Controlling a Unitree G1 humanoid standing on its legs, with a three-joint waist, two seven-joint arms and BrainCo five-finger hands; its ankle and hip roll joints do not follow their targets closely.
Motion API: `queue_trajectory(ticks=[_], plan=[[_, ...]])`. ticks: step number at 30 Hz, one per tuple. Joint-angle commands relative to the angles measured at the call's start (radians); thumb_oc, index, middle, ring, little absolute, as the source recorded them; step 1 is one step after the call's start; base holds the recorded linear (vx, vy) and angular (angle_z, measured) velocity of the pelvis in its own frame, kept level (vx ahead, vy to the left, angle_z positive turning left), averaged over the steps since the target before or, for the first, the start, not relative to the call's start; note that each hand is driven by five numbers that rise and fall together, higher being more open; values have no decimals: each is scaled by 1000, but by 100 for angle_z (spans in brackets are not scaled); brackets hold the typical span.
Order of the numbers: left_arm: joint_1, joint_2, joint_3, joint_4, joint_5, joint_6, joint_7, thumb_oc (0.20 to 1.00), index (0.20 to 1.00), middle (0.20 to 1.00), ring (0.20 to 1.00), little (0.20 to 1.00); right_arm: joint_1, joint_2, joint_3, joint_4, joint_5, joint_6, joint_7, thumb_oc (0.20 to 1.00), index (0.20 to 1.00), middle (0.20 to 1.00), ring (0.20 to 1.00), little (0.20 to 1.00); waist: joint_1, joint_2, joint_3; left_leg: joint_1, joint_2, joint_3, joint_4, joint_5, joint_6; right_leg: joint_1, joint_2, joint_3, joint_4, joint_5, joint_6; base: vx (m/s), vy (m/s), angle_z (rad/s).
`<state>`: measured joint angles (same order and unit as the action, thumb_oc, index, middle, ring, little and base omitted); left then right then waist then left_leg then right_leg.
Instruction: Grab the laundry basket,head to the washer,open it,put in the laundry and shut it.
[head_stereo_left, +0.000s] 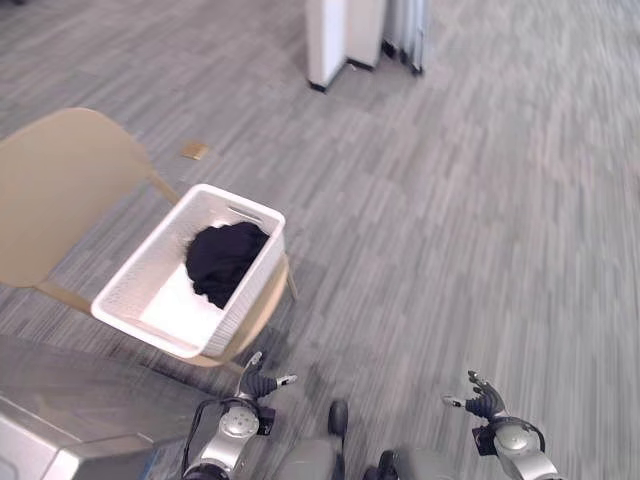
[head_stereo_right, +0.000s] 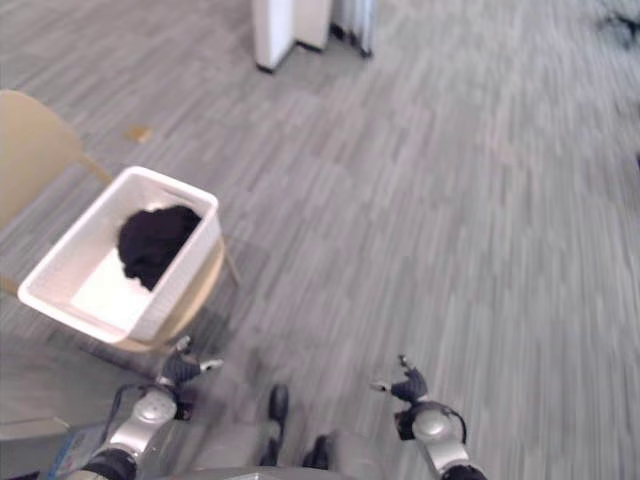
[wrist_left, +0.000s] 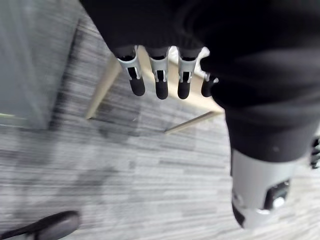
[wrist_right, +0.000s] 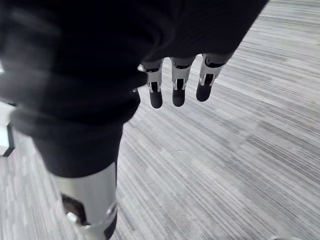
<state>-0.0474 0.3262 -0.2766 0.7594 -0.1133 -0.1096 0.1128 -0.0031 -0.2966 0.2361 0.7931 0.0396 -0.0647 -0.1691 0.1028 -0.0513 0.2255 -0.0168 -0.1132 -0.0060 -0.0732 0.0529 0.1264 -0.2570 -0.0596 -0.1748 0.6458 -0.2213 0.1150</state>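
**Basket not yet in hand: both hands empty in front of the chair**

At the left of the frame, a tan chair (head_stereo_left: 60, 190) carries the white laundry basket (head_stereo_left: 160, 305), set at a slant across its seat. A bundle of black laundry (head_stereo_left: 222, 258) lies in the basket's far half; the near half shows bare white floor. A grey slab at the lower left corner may be the washer (head_stereo_left: 60, 420), though I cannot tell for sure.

Low in the frame, the left hand (head_stereo_left: 258, 382) hangs just below the basket's near corner, fingers relaxed and holding nothing. Further right, the right hand (head_stereo_left: 482, 399) is likewise loose and empty, well apart from the basket over grey carpet (head_stereo_left: 470, 220).

The step in hand looks to be the grab. To do it well, the robot should likely square up to the basket, bring the 2 hands to opposite rims, and lift evenly so the off-centre load does not tip it.
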Motion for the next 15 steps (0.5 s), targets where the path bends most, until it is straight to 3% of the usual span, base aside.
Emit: queue_trajectory(ticks=[1, 2, 3, 4, 5, 9, 12, 15], plan=[[10, -3, -12, -16, -10, -21, 9, 1000, 1000, 1000, 1000, 1000, -30, -39, -13, -8, -10, -31, -6, 1000, 1000, 1000, 1000, 1000, 3, 48, -33, -97, 54, 2, 96, -68, -82, 103, 31, 23, -349, 108, 0, 325, -73, 94], [-8, -7, -23, -9, -7, -22, 14, 1000, 1000, 1000, 1000, 1000, -36, -45, -14, -8, 2, -32, -13, 1000, 1000, 1000, 1000, 1000, -20, 52, -21, -72, 27, -68, 107, -80, -86, 48, 68, 112, -411, 126, -8, 230, -64, 93], [-9, -8, -23, -9, -7, -22, 14, 1000, 1000, 1000, 1000, 1000, -37, -45, -14, -8, 2, -32, -13, 1000, 1000, 1000, 1000, 1000, -21, 52, -22, -74, 27, -68, 107, -79, -86, 47, 69, 111, -413, 128, -8, 279, -110, 145], [-39, -18, -36, 0, -7, -25, 16, 1000, 1000, 1000, 1000, 1000, -42, -54, -17, -4, 12, -28, -19, 1000, 1000, 1000, 1000, 1000, -46, 54, -9, -64, -8, -152, 125, -91, -95, 2, 91, 228, -483, 170, 2, 177, -98, 159], [-52, -24, -40, 29, 4, -14, 16, 1000, 1000, 1000, 1000, 1000, -56, -66, -10, 23, 4, -24, -25, 1000, 1000, 1000, 1000, 1000, -51, 55, 0, -60, -19, -180, 137, -97, -101, -11, 93, 255, -494, 184, 4, 176, -98, 165], [-53, -46, -51, 43, -20, -33, 17, 1000, 1000, 1000, 1000, 1000, -50, -66, -13, 33, 13, -32, -11, 1000, 1000, 1000, 1000, 1000, -43, 38, -24, -72, -45, -254, 183, -129, -120, 49, 62, 224, -525, 197, -16, 137, -180, 193], [-45, -47, -47, 37, -33, -30, 8, 1000, 1000, 1000, 1000, 1000, -48, -74, -14, 38, 18, -38, -8, 1000, 1000, 1000, 1000, 1000, -45, 31, -30, -95, -40, -256, 219, -138, -134, 71, 48, 183, -550, 194, -26, 95, -145, 125], [-42, -34, -33, 45, -40, -22, 10, 1000, 1000, 1000, 1000, 1000, -49, -84, -11, 48, 20, -37, -9, 1000, 1000, 1000, 1000, 1000, -47, 23, -21, -137, 12, -109, 247, -148, -133, 135, 15, 81, -592, 180, -31, 84, -130, 138]])
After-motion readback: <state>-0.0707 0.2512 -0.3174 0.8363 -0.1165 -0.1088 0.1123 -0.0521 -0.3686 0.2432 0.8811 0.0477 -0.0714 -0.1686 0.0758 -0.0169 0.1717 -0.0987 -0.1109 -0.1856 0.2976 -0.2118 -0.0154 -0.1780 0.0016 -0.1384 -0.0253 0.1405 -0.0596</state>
